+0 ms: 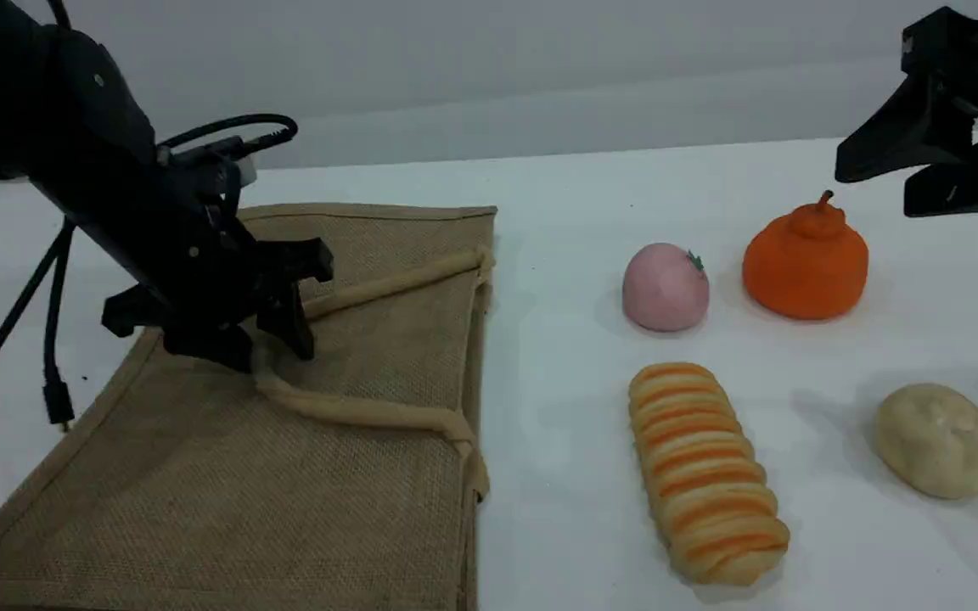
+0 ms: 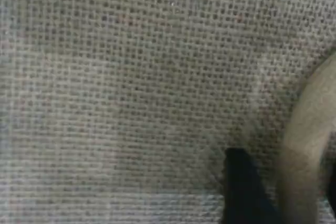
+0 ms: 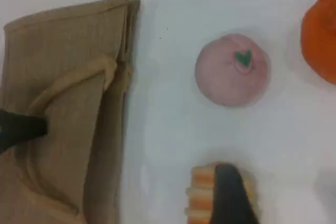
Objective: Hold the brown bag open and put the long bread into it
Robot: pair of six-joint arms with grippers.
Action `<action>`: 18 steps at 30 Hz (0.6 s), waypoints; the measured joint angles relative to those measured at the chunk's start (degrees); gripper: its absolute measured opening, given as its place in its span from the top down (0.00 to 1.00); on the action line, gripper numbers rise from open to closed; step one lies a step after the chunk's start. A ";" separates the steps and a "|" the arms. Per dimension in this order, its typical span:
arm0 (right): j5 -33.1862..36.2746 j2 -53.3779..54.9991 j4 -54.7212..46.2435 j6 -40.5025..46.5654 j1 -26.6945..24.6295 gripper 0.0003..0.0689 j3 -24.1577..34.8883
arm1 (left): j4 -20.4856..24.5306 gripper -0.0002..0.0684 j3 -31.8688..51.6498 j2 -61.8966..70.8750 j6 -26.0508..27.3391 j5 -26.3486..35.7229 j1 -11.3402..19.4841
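Judging progress, we see our left gripper [image 1: 272, 344] around the handle [image 1: 353, 412] of the flat brown bag [image 1: 200, 492], grasp unclear; right gripper [image 1: 896, 182] spread, upper right; long bread [image 1: 704, 471] untouched.

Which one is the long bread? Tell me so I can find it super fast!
Start at the big brown bag lying flat on the left of the white table, then look to its right, at the near side. The long bread lies there, in front of the pink ball-shaped fruit. It is the only long, ridged thing with orange and cream stripes; the pale bun beside it is plain and round.
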 joint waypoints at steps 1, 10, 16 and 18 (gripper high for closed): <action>0.00 0.00 0.00 0.00 0.00 0.46 0.00 | -0.04 0.57 0.00 0.00 0.00 0.23 0.00; -0.66 0.01 0.00 0.00 0.00 0.46 0.00 | -1.50 0.88 0.00 -1.19 0.12 3.92 0.00; -0.69 0.78 0.00 -0.11 0.00 0.46 0.00 | -1.51 0.88 -2.15 -9.10 0.84 8.42 0.00; -0.55 0.78 0.00 -0.11 0.00 0.46 0.00 | -1.51 0.88 -4.50 -12.34 2.67 11.77 0.00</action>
